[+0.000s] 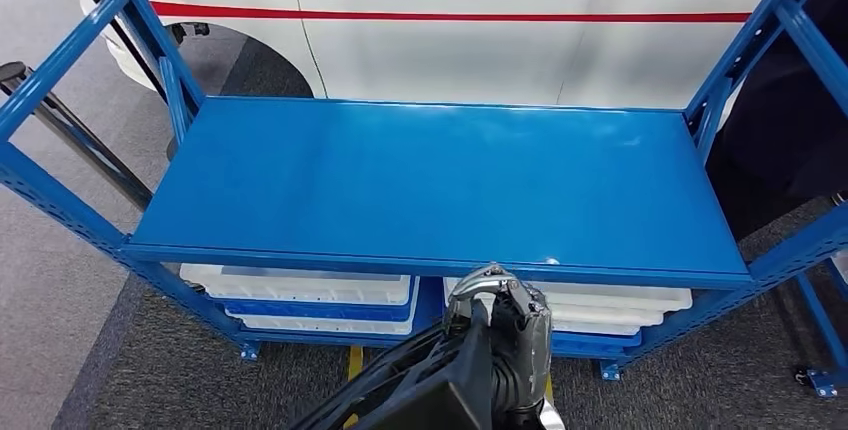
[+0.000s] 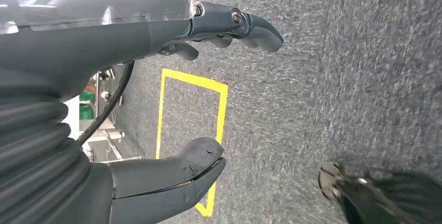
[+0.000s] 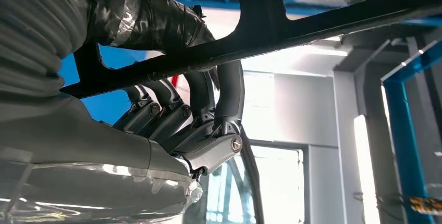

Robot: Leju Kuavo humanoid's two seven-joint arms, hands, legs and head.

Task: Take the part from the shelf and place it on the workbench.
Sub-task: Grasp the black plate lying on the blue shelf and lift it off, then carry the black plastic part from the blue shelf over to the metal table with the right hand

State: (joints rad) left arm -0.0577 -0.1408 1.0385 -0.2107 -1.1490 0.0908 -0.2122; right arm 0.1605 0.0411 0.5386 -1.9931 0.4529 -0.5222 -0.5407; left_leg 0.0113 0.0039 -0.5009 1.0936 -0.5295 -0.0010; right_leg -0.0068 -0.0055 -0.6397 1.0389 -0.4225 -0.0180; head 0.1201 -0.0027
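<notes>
Right robot hand [image 1: 500, 325] at lower centre grips black part [image 1: 420, 390]; left robot hand [image 2: 156, 104] spread, empty. Blue shelf [image 1: 440, 180] bare; placing on desk left.

left robot hand [image 2: 208, 88]: fingers apart, empty | right robot hand [image 1: 500, 335]: fingers curled, gripping

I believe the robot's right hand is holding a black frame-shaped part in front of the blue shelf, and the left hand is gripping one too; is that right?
Not quite: the left hand grips nothing. The left wrist view shows its fingers and thumb apart over the grey carpet. The rest holds: the right hand curls its fingers around the black frame-shaped part, in front of the blue shelf.
</notes>
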